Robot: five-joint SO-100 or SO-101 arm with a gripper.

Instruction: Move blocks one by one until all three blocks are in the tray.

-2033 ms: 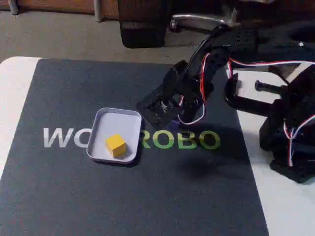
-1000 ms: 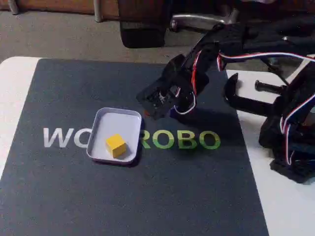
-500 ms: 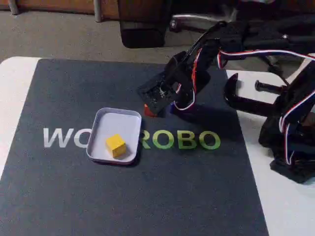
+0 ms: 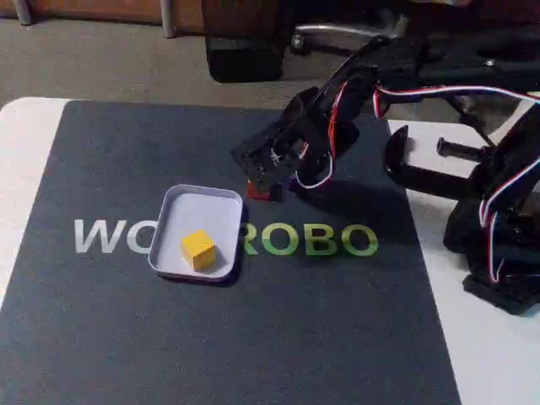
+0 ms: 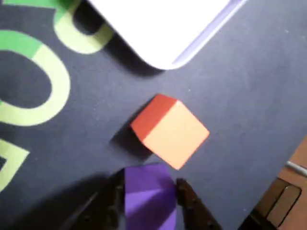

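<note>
Blocks are what the task turns on, and nearest the wrist camera sits the purple block [image 5: 149, 194], wedged between the two dark fingers [image 5: 189, 201] of the pincer [image 5: 148, 203], which press against its two sides and so pinch it; whether the block rests on the mat or hangs just above it cannot be told from either view. Just beyond the purple block, touching or nearly touching its far corner, lies the orange block [image 5: 170, 130], turned so that one corner points back at the pincer. Farther on in the wrist view the rounded corner of the tray [image 5: 165, 28] shows, cut off by the top edge, so the tray lies straight ahead of the pincer with the orange block between them; judging from this, the held block has to pass over or around the orange one to reach the tray. In the fixed view the yellow block [image 4: 198, 249] already sits inside the tray [image 4: 173, 215], toward its near rim, and the tray lies left of and nearer than the pincer [image 4: 274, 187]. There the arm hides the purple block almost wholly, and only a red sliver of the orange block [image 4: 260, 192] peeks out below the pincer, just off the tray's far right corner. Everything rests on a dark mat [image 4: 126, 337] with printed letters, spread over the white worktop [image 4: 25, 152].
</note>
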